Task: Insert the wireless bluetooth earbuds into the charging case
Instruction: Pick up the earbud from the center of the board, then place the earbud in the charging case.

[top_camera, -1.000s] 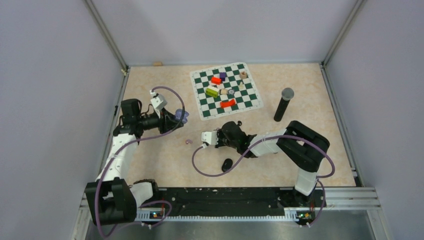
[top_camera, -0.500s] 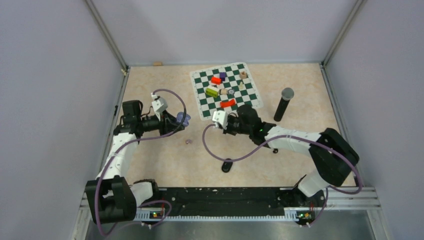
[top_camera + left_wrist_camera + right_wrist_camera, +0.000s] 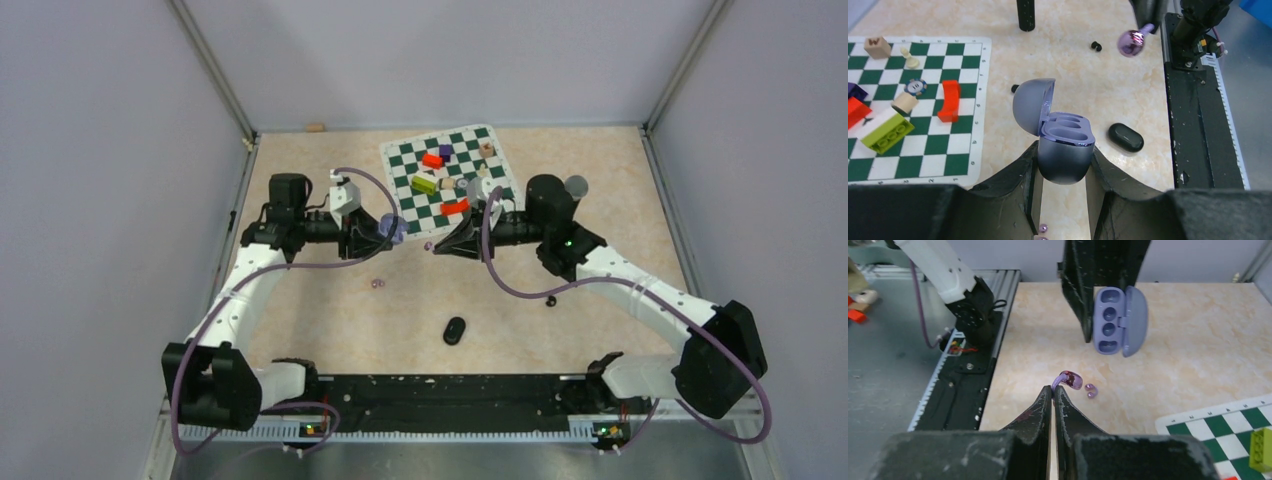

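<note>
Right wrist, bud (image 3: 1069, 380): purple, stem pinched in right fingers (image 3: 1040, 407), short of the case.
Case (image 3: 1118, 321): lid open, clamped between left fingers (image 3: 1018, 175), midair.
Risk: thin stem grip may let bud twist, missing the case's socket.

Charging case (image 3: 388, 229) left of earbud (image 3: 428, 245), chessboard (image 3: 410, 216) behind both

Soft, even light from above here, only faint shadows on the table (image 3: 330, 325), a little sheen on the purple earbud (image 3: 1130, 42), overhead view sharp, wrist views soft at their near bottom edges.
</note>
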Controlling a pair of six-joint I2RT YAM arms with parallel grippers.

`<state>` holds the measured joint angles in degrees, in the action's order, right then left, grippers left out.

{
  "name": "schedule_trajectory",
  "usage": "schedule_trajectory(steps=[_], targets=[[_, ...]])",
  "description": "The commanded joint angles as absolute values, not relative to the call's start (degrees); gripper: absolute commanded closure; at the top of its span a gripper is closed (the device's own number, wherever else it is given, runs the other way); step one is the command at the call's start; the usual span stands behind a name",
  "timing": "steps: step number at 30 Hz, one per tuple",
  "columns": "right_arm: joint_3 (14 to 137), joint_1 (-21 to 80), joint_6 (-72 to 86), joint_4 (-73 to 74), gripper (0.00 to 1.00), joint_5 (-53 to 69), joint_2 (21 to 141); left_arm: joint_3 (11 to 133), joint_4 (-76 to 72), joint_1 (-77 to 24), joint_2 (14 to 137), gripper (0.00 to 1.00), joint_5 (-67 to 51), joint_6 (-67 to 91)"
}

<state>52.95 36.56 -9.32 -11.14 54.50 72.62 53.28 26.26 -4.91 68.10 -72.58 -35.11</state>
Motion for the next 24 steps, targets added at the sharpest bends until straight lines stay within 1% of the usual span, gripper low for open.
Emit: schedule_trajectory(steps=[1,4,8,12,16,19,22,24], targets=[[51.86,35.69,2.73,-21.46,1.00,62.91,68.95,59.14,25.13,-6.84,71.34,1.00,-74.54,-33.87],[50.53,34.87,6.03,-24.53,1.00,63.97,67.61,58.26,20.25,-9.70,72.68,1.00,-73.78,-30.64],[47.05,33.90,11.08,-32.34,1.00,63.85,65.67,54.94,13.37,-13.96,72.89,1.00,-71.31,-26.28],[45.34,32.95,12.00,-34.71,1.00,62.82,65.03,52.79,5.78,-15.18,72.17,1.00,-73.02,-19.24],[42.77,32.71,16.51,-42.08,1.00,62.10,65.48,49.31,-2.37,-15.88,70.27,1.00,-73.71,-13.18],[41.40,32.70,19.23,-46.96,1.00,61.69,65.95,47.51,-5.26,-17.26,70.15,1.00,-74.36,-10.75],[40.69,32.68,19.84,-48.74,1.00,61.25,66.55,46.25,-7.72,-18.53,70.87,1.00,-75.47,-8.83],[40.10,32.69,20.23,-50.01,1.00,60.90,66.77,45.65,-9.27,-18.85,72.06,1.00,-79.15,-9.08]])
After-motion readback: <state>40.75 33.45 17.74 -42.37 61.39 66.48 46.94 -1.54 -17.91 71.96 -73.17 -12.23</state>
